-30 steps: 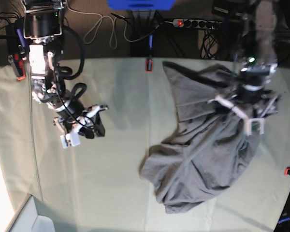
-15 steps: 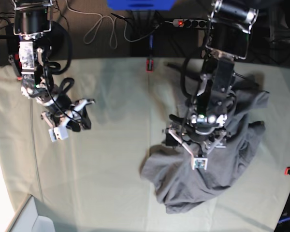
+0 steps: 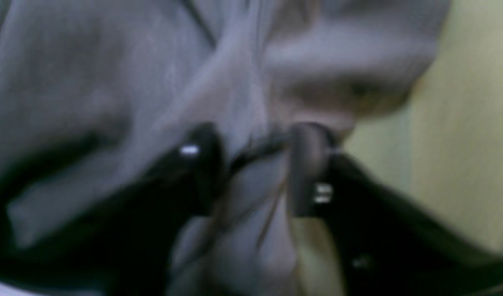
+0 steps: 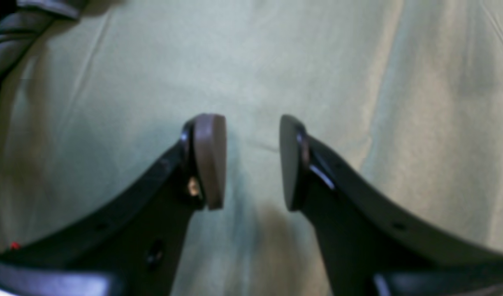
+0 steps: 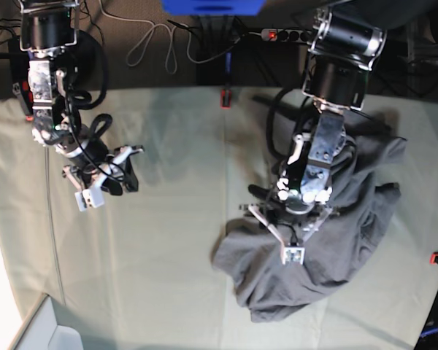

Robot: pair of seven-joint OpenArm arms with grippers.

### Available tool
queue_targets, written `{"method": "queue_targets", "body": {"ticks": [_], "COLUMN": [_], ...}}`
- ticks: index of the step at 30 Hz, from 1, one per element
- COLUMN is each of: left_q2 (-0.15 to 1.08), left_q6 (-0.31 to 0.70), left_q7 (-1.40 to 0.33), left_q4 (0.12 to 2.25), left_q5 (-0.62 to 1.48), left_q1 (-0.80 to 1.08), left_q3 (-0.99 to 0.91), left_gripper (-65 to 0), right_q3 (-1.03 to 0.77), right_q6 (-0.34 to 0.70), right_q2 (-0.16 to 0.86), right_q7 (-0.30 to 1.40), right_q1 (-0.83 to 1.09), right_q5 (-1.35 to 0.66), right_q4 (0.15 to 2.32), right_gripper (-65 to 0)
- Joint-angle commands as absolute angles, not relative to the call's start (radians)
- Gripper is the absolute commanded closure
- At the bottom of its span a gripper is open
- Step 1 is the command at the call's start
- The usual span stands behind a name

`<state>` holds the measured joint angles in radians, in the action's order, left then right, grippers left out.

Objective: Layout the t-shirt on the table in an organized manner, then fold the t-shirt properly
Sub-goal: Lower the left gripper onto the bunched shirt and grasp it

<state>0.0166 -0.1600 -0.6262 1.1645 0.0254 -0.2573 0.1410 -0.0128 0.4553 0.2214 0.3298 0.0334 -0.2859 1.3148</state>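
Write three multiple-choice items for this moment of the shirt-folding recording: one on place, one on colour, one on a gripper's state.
1. Where does the t-shirt lie in the base view?
A. on the right side of the table
B. on the left side of the table
C. on the floor

2. What colour is the t-shirt?
A. red
B. white
C. dark grey

3. What does the right gripper hold?
A. a sleeve
B. nothing
C. the red clamp

Answers:
1. A: the crumpled shirt sits on the right of the table, under the left gripper.
2. C: its fabric is dark grey against the pale green cloth.
3. B: the right wrist view shows open jaws with only bare cloth between them, while the left wrist view shows shirt fabric bunched between the left gripper's fingertips.
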Motion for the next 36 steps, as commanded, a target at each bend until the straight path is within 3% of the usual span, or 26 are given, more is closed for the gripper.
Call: {"method": "queue_targets", "body": {"ticks": [1,5,8,13,16,20,22,36], "left_q2": [0.016,0.021,0.021,0.015,0.012,0.015,0.018,0.022], "left_q6": [-0.160,-0.160,-0.165,-0.163,-0.168,-0.168,-0.168,-0.166], "left_q7": [-0.593,-0.579,-0.581,-0.584,-0.616,-0.653,-0.653,-0.615], "left_q4": [1.178,1.178,1.179,1.190,1.199,1.250,1.257,1.141], "left_q5": [0.019,0.019,0.018,0.021,0.021,0.021,0.016,0.015], "left_q1": [-0.277,-0.277,-0.277,-0.275,-0.259,-0.251,-0.240,-0.259], "left_q3": [0.142,0.142,0.140,0.142,0.140,0.140,0.140,0.140], "left_gripper": [-20.3,-13.9,0.0,-2.1,-9.7,-30.3,-37.4,-38.7], "right_q3": [-0.018,-0.018,-0.018,-0.018,-0.018,-0.018,-0.018,-0.015], "right_q6": [0.455,0.455,0.455,0.455,0.455,0.455,0.455,0.455], "right_q2": [0.232,0.232,0.232,0.232,0.231,0.232,0.232,0.228], "right_q7": [0.309,0.309,0.309,0.308,0.308,0.308,0.308,0.308], "right_q1": [0.018,0.013,0.012,0.012,0.012,0.012,0.012,0.012], "right_q5": [-0.298,-0.298,-0.298,-0.298,-0.298,-0.298,-0.298,-0.298], "right_q4": [1.331,1.330,1.330,1.330,1.330,1.328,1.328,1.326], "right_gripper": [-22.6,-22.6,-22.6,-22.5,-22.5,-22.5,-22.5,-22.5]}}
